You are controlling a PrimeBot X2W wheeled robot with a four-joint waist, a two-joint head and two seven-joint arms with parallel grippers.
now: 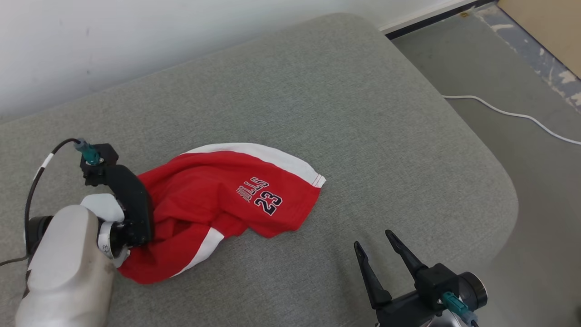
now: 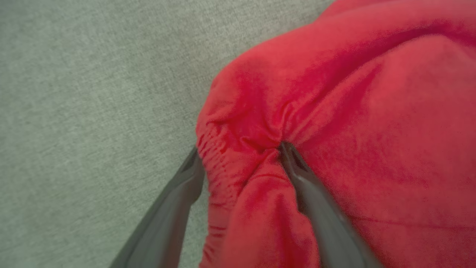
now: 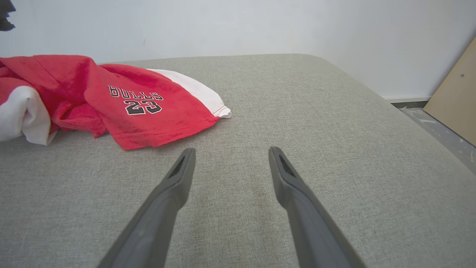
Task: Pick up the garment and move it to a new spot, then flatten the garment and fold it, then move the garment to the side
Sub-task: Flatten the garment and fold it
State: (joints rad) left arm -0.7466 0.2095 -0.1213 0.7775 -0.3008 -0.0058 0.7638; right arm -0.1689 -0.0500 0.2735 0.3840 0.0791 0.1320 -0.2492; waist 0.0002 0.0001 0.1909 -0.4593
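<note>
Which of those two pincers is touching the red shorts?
The left pincer: its open fingers straddle a bunched fold of the red shorts. The right pincer is open over bare grey cushion, clear of them.

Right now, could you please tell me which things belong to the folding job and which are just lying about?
Job: red garment; left gripper astride its bunched fold; open right gripper; grey cushion underneath.
Lying about: white cable on the floor; tan board.

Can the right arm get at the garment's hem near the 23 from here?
Probably yes: the right gripper is open, and only bare cushion lies between it and the hem of the garment.
</note>
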